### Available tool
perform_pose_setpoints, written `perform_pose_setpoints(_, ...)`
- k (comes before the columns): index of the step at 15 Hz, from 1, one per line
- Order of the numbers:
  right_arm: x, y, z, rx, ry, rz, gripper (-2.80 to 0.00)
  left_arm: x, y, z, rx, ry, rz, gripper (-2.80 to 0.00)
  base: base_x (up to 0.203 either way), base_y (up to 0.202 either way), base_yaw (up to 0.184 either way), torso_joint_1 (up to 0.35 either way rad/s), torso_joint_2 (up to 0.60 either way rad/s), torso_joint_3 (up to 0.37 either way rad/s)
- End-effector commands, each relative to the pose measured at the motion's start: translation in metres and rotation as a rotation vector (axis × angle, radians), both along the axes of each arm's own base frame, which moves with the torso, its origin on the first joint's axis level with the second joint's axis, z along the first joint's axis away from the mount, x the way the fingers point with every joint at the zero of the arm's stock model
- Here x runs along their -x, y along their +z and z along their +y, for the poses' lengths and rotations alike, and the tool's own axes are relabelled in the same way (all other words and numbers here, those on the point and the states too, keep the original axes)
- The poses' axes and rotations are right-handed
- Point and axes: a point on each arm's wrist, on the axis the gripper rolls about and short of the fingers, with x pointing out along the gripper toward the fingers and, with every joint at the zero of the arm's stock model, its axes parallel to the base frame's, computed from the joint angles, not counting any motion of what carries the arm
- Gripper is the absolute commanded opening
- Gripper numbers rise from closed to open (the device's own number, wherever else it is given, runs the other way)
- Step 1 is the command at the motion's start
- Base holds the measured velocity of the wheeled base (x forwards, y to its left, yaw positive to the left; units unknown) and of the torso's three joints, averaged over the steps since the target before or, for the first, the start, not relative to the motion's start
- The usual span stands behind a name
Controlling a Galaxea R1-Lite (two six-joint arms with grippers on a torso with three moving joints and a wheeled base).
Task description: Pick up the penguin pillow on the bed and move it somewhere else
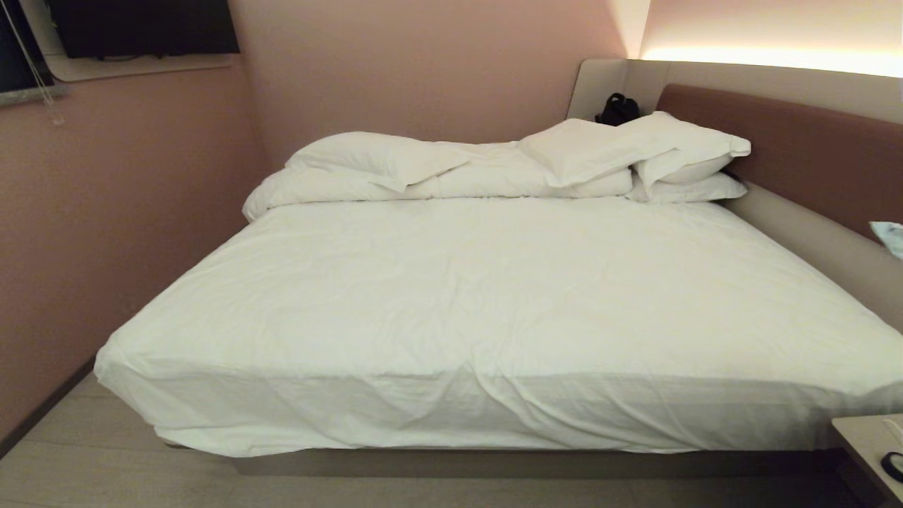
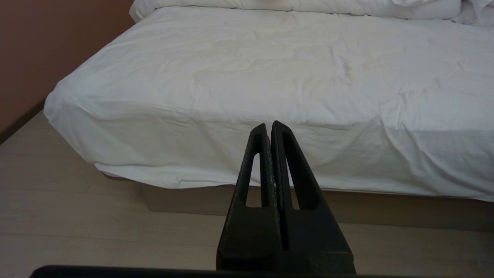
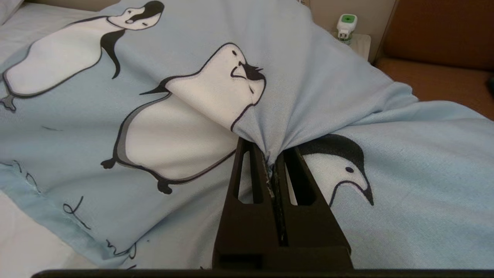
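The penguin pillow (image 3: 185,127), light blue with black-and-white penguins, fills the right wrist view. My right gripper (image 3: 270,154) is shut on a pinched fold of its cover, and the fabric bunches up from the fingertips. White sheet of the bed (image 3: 27,243) shows under the pillow's edge. In the head view only a light blue corner of the penguin pillow (image 1: 890,238) peeks in at the right edge, over the bed's padded side; the right arm is outside that view. The bed (image 1: 451,296) is wide, with a wrinkled white sheet. My left gripper (image 2: 269,125) is shut and empty, parked low before the bed's (image 2: 270,69) near side.
White pillows (image 1: 600,148) and a rolled duvet (image 1: 437,180) lie along the far side. A black bag (image 1: 618,109) sits behind them beside the brown headboard (image 1: 790,141). A nightstand corner (image 1: 871,444) is at the lower right. A white-and-green device (image 3: 346,24) stands on a small table beyond the pillow.
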Motion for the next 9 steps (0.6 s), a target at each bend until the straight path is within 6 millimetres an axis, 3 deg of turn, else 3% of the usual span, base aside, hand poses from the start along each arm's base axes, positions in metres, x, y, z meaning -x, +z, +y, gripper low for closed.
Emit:
perform_pose_setpoints(1,-0.004,-0.003,-0.001,-0.003,-0.002,0.008,-2.80,0.000,0.000,0.000,0.001,0.000,-0.001,-2.80,0.000,0.000,0.000,0.000,0.00,0.000)
perform_pose_setpoints(9,-0.023,-0.006,-0.005,-0.002,0.024,0.068,-2.80,0.000,0.000,0.000,0.001,0.000,-0.001,-2.80,0.000,0.000,0.000,0.000,0.00,0.000)
